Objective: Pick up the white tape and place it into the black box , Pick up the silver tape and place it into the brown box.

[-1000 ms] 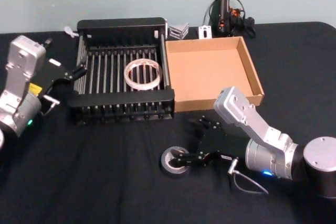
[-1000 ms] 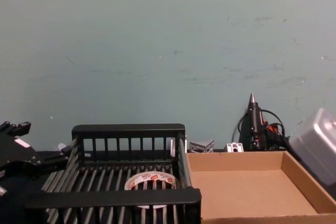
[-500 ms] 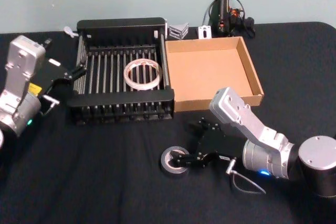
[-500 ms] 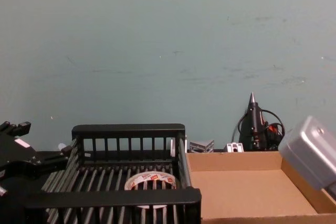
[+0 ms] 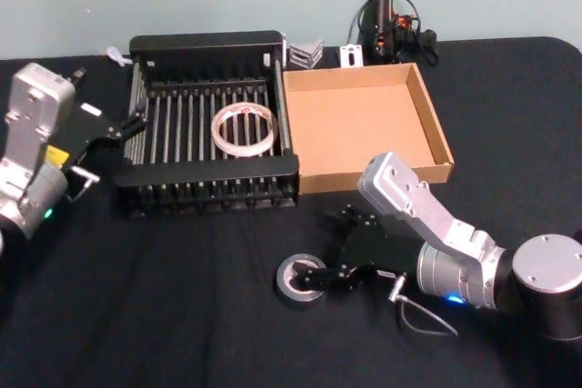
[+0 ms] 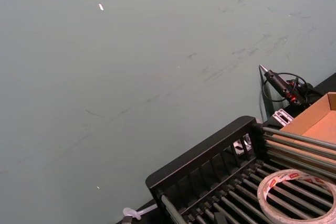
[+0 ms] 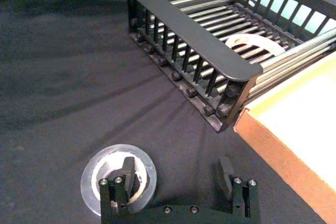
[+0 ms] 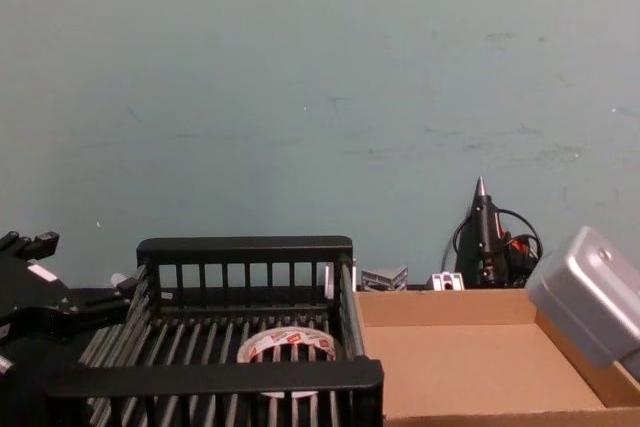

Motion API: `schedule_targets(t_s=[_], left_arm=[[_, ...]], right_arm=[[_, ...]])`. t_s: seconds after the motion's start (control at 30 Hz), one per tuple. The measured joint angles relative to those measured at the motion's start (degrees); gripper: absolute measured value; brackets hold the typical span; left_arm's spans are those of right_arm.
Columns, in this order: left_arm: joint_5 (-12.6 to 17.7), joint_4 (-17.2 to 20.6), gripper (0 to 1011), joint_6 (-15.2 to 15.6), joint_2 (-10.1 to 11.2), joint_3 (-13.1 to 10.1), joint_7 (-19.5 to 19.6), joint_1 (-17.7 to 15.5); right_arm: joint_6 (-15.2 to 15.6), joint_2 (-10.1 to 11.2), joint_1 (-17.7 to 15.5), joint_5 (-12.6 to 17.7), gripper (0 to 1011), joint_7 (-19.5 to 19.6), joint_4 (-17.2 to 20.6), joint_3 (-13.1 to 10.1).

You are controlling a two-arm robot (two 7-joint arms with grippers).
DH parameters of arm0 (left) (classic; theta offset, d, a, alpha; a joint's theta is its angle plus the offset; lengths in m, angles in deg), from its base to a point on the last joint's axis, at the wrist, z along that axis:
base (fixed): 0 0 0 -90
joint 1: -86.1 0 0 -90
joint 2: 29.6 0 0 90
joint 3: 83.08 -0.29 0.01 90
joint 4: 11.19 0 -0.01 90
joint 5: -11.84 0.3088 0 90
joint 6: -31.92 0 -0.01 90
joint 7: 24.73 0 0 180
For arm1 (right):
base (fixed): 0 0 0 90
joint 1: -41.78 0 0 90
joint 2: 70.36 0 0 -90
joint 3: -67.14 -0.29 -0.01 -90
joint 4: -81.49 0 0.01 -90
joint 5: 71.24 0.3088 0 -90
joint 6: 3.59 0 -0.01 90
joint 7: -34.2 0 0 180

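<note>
Lying flat on the black cloth-covered counter (image 5: 182, 297), the silver tape (image 5: 297, 281) is a thick dark grey ring with a pale inner core, just near of the black box (image 5: 205, 190). The right hand (image 5: 320, 274) is down at it with its two black fingers spread wide: in the right wrist view one finger (image 7: 127, 170) sits inside the roll's centre hole and the other finger (image 7: 227, 176) stands well clear of the roll, so nothing is clamped. The black box is a plastic crate with slatted walls and a ribbed floor of parallel bars; the white tape (image 5: 245, 128), a flat translucent ring with small red marks on its side, lies on those bars toward the crate's right half. Touching the crate's right wall is the brown box (image 5: 436, 134), a shallow tan cardboard tray with plain low walls. The left hand (image 5: 127, 124) hangs just left of the crate; it is fully open.
</note>
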Motion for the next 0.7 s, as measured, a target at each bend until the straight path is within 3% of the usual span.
schedule_targets(t_s=[0.2, 0.43, 0.7], left_arm=[[0.00, 0.00, 1001, 0.00, 0.00, 0.00, 0.00, 0.00], [0.00, 0.00, 1001, 0.00, 0.00, 0.00, 0.00, 0.00], [0.00, 0.00, 1001, 0.00, 0.00, 0.00, 0.00, 0.01]], right_arm=[[0.02, 0.02, 0.00, 0.00, 977, -0.03, 0.00, 0.00], [0.03, 0.05, -0.01, 0.02, 821, -0.08, 0.00, 0.00], [0.03, 0.05, -0.01, 0.04, 572, -0.11, 0.00, 0.00]])
